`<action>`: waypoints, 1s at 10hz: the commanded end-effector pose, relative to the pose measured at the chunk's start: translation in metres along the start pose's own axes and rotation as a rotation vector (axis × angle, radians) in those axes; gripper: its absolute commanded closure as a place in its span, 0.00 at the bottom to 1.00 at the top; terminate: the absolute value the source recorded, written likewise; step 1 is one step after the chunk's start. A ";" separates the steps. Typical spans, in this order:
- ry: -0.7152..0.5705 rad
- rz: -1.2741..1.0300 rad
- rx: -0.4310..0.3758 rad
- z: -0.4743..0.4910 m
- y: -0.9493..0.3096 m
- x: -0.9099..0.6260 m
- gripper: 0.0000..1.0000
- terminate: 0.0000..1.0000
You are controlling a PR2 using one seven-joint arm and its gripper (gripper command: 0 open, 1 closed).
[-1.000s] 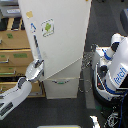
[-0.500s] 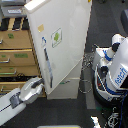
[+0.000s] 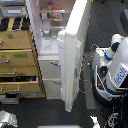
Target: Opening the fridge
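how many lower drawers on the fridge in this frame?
2. Both sit below the open compartment of the fridge: upper drawer, lower drawer. The open door covers their ends on the exterior view's right; handles too blurred to confirm.

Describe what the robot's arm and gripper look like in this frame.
Little shows. At the exterior view's bottom left corner sits a blurry silvery-grey metallic piece, probably the arm or gripper; its shape is unclear. Another robot's white rounded body carries blue lettering, with cables beside it.

We have one exterior view, set high and looking steeply down from mid distance at the fridge (image 3: 65, 50) in the frame's centre, another robot's body (image 3: 116, 70) at the right edge.
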 end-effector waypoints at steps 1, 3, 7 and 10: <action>0.353 0.498 0.228 -0.147 0.179 -0.009 0.00 0.00; 0.343 0.464 0.169 -0.225 0.222 0.054 0.00 0.00; 0.301 0.163 0.079 -0.344 0.236 0.298 0.00 0.00; 0.307 0.135 0.093 -0.409 0.274 0.371 0.00 0.00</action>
